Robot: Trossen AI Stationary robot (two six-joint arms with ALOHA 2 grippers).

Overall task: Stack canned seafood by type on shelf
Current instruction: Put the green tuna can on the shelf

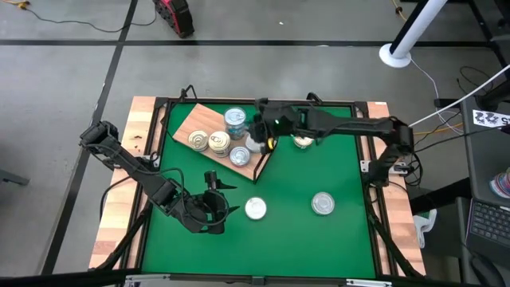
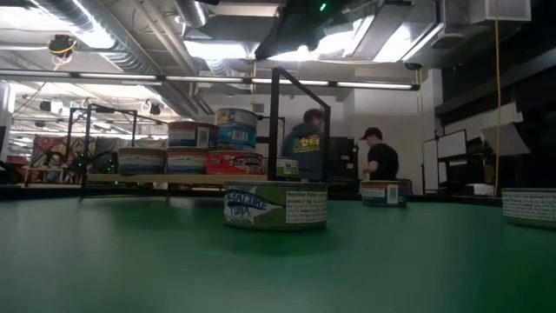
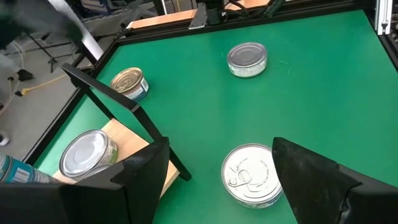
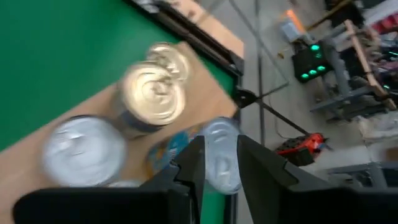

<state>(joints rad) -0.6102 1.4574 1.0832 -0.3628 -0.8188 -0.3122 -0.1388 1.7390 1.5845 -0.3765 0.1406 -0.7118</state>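
Stacking tins on the wooden shelf, three still out on the mat

Hovering over the right end of the shelf, the right claw sits above the cluster of tins already gathered on the board. From its own wrist camera the two dark fingers stand a little apart with a silver-topped tin showing in the gap between them; I cannot tell whether they are pinching it or have just let it go. The left claw waits well above the green tabletop, its fingers spread wide and holding nothing, with a white-topped tin lying just beside it and squarely between its fingers in its own view.

On the board I count at least seven tins, one teal-labelled one sitting on another. Off the board, a gold-topped tin lies by the far edge of the mat and a silver one rests well out toward the right.

These look like stiff, squat metal cans, probably full and fairly weighty for their size, not fragile. The smooth tops and printed labels may be slippery, so I would guess the safest hold is across the round side wall, fingers straddling the middle, keeping the tin level so it lands flat on its twin.
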